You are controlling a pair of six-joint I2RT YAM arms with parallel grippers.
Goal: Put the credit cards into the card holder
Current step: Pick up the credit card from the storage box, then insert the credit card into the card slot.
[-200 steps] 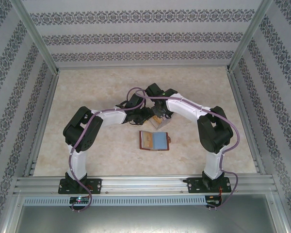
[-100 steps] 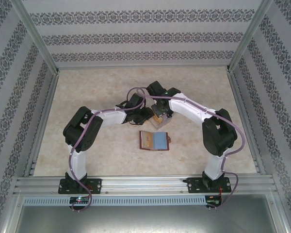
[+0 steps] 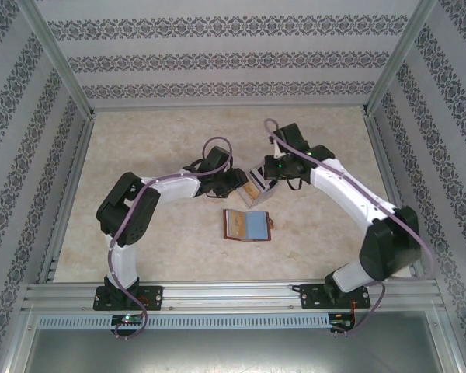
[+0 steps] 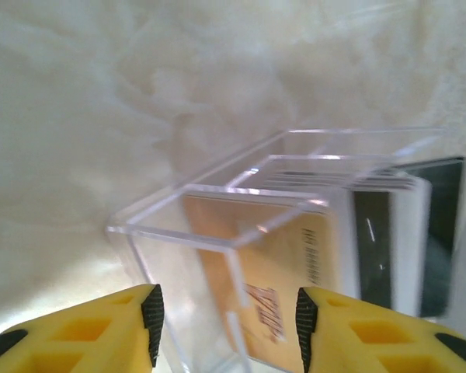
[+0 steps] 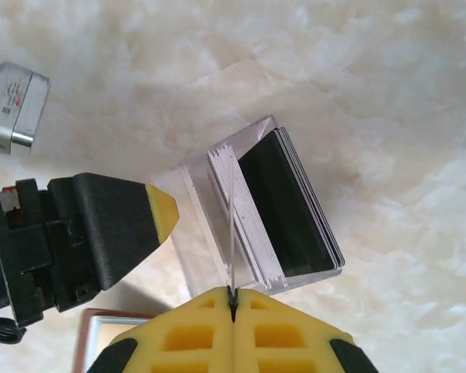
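Top external: your left gripper (image 3: 238, 185) and right gripper (image 3: 262, 179) meet at the clear case (image 3: 254, 191) mid-table (image 3: 140, 155). The card holder (image 3: 247, 225) lies open just nearer the arm bases, apart from both grippers.

Left wrist: your left jaws stand partly apart, straddling a corner of the case. You cannot tell whether they touch it. A tan card (image 4: 287, 272) sits inside, with a black card (image 4: 443, 233) beyond it.

Right wrist: your right fingers (image 5: 279, 326) are pressed together on a pale card (image 5: 231, 233). It is seen edge-on, rising from the stack of credit cards (image 5: 247, 210) in the case.
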